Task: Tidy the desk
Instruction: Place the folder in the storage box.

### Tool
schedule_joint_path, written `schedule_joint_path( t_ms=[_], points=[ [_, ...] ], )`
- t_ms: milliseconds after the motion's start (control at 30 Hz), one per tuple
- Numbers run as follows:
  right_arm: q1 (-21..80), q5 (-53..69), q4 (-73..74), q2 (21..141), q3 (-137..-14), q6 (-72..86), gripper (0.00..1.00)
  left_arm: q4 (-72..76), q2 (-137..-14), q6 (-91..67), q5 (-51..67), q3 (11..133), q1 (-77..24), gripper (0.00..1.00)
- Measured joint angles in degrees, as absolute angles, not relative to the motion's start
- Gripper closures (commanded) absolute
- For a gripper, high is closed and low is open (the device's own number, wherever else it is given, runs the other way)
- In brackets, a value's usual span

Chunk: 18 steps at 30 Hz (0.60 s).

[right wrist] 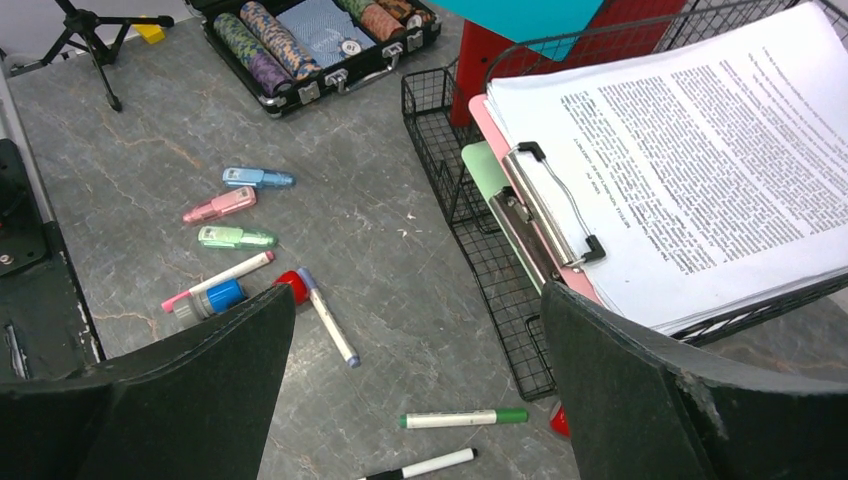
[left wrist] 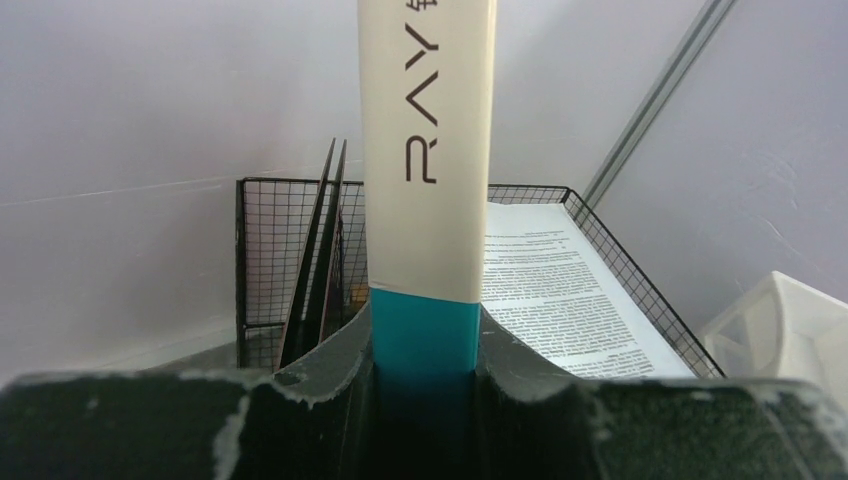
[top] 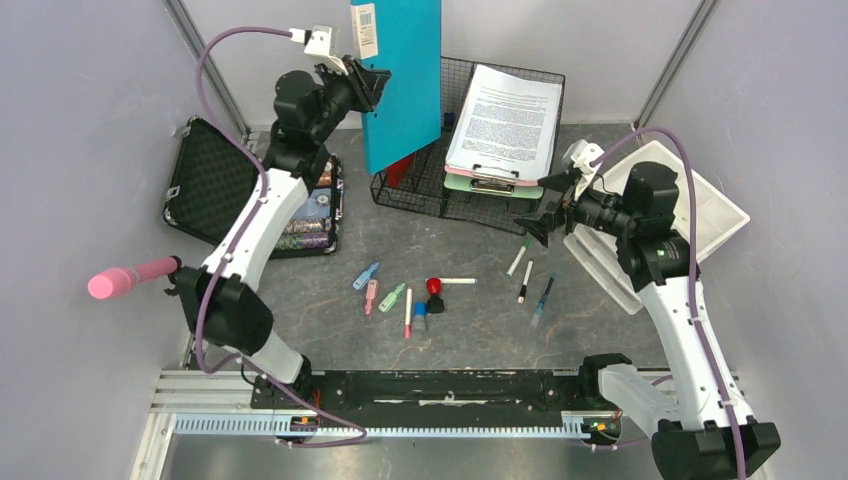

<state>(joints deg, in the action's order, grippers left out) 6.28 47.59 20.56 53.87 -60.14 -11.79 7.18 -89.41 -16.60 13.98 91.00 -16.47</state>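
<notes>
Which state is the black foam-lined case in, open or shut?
Open. The black foam-lined case has its lid folded back, and the striped chips inside show.

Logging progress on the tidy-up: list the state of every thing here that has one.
left fingers, shut on teal book
teal book, held upright by left gripper
right fingers, open, empty
black case, lid open
clipboard, clip shut on papers
green marker, capped, lying on desk

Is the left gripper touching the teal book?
Touching. The left wrist view shows the left gripper closed on the teal book, jaws pressed against both its sides.
</notes>
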Motion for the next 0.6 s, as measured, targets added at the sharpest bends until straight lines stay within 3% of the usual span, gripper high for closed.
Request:
schedule_joint_path(
  t_ms=[300, 600],
  points=[
    [6.3, 45.6, 21.3, 57.8, -60.1, -13.5, 0.02, 27.7, -98.7, -17.0, 17.3, 88.4, -16.5, 0.98],
    [5.9, 44.0, 22.0, 58.3, -59.6, -16.0, 0.02, 35.8, -107.2, -16.9, 18.6, 88.4, -17.0, 0.98]
  ],
)
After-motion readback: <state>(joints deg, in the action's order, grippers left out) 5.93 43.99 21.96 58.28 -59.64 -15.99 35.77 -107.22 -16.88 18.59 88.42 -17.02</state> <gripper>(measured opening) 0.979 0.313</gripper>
